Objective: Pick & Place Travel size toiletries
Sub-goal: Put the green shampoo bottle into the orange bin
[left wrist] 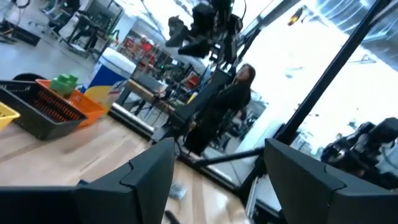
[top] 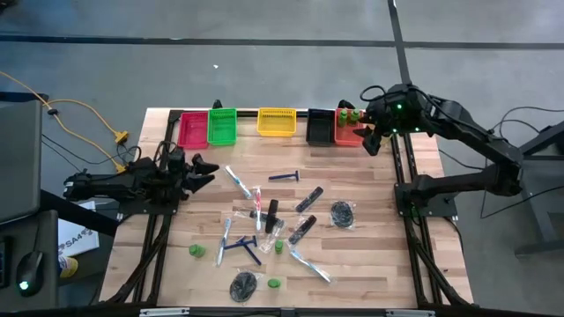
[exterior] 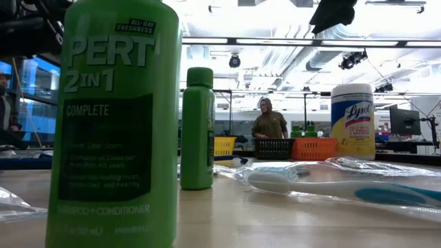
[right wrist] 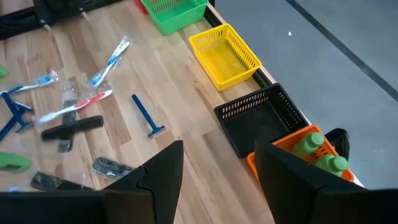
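While the left gripper (top: 204,169) moves at the table's (top: 370,264) left edge, its fingers (left wrist: 134,180) stand apart with nothing between them, pointing in over the wood toward the loose items. Behind it, along the far edge, sit a red bin (top: 192,129), a green bin (top: 222,127), a yellow bin (top: 277,122), a black bin (top: 320,127) and an orange bin (top: 345,130), side by side.

Most travel size toiletries lie scattered over the middle of the table: a clear-wrapped toothbrush (top: 239,181), a blue razor (top: 284,176) near the yellow bin, black tubes (top: 308,199) in the centre, a dark mesh puff (top: 342,212) to their right and another mesh puff (top: 243,284) at the near edge. Small green bottles (top: 196,251) stand at the near left; in the low view one green bottle (exterior: 114,124) fills the foreground with a second bottle (exterior: 198,127) just behind it.

Farther right, the right gripper (top: 368,139) hangs over the orange bin, where two green bottles (right wrist: 317,152) already rest. Its fingers (right wrist: 292,171) are parted and hold nothing.

A white jar (exterior: 353,120) with a yellow label stands at the far right in the low view, and a person (exterior: 269,124) stands in the room beyond.
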Tool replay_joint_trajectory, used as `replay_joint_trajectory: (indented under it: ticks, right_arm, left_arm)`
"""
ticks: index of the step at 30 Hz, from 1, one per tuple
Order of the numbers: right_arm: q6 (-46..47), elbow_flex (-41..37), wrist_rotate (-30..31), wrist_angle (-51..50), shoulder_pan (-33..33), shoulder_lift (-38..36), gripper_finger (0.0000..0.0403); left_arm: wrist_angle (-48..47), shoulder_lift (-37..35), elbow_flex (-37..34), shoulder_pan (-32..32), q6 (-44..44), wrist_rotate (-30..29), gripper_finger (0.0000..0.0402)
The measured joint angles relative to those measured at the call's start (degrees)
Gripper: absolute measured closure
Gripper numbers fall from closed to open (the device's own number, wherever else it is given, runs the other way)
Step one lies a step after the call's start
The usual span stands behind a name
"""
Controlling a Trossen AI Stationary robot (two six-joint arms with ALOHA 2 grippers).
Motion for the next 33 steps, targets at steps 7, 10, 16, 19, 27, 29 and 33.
replay_joint_trajectory:
  ticks: [7, 10, 16, 19, 27, 29, 33]
  right_arm:
    - [2.12, 0.0, 0.0, 0.0, 0.0, 0.0, 0.0215]
    - [2.17, 0.0, -0.02, -0.02, 0.0, 0.0, 0.0215]
    - [2.17, 0.0, 0.0, -0.02, -0.04, 0.02, 0.0215]
    - [2.17, 0.0, 0.0, -0.02, -0.04, 0.04, 0.0215]
    - [3.11, 0.0, 0.02, -0.02, -0.04, 0.04, 0.0215]
    - [3.11, 0.0, 0.02, -0.02, -0.04, 0.04, 0.0215]
    - [2.97, 0.0, 0.0, -0.02, -0.04, 0.04, 0.0215]
  left_arm:
    - [0.19, 0.02, 0.28, 0.02, -10.34, -4.46, 0.016]
    - [-7.63, 0.21, 4.1, 0.0, -13.9, -4.23, 0.016]
    - [-30.91, 4.35, 17.55, 0.0, -22.72, -2.68, 0.0161]
    - [-42.93, 8.68, 25.47, 0.0, -25.84, -0.96, 0.0161]
    - [-68.57, 22.71, 43.02, 0.0, -28.48, 2.8, 0.0161]
    - [-74.34, 25.94, 45.84, 0.0, -30.54, 3.93, 0.0161]
    - [-81.7, 32.02, 49.56, -0.02, -36.26, 8.31, 0.0161]
